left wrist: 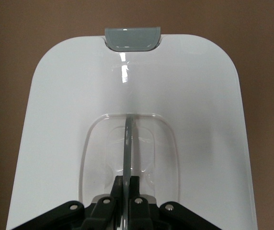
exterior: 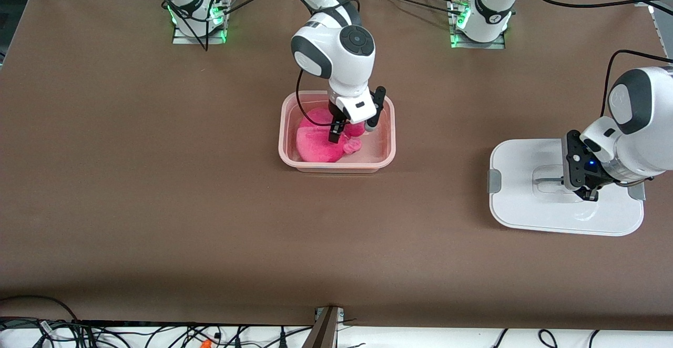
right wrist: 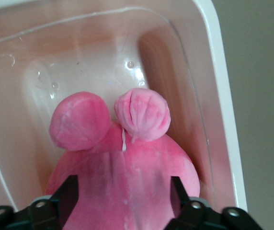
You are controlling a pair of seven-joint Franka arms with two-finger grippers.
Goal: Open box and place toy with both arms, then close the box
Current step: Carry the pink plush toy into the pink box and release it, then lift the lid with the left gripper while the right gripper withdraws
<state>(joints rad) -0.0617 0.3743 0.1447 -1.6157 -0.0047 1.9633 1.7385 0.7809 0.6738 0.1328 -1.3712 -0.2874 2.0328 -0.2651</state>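
The pale pink tub of the box (exterior: 284, 127) stands open in the middle of the table. The hot-pink plush toy (exterior: 315, 140) lies inside it, two round ears pointing toward the left arm's end. My right gripper (exterior: 352, 129) hangs over the tub, open, its fingers spread on either side of the toy (right wrist: 142, 158) in the tub (right wrist: 219, 96). The white lid (exterior: 526, 206) hangs above the table at the left arm's end. My left gripper (exterior: 588, 194) is shut on the thin grey handle (left wrist: 129, 139) in the lid's recessed centre (left wrist: 185, 86).
A grey clip (exterior: 494, 181) sits on the lid's edge toward the tub; another (exterior: 637, 190) shows on the edge away from it. Both arm bases (exterior: 200, 17) (exterior: 478, 22) stand along the table's back edge. Brown tabletop (exterior: 210, 206) surrounds the tub and lid.
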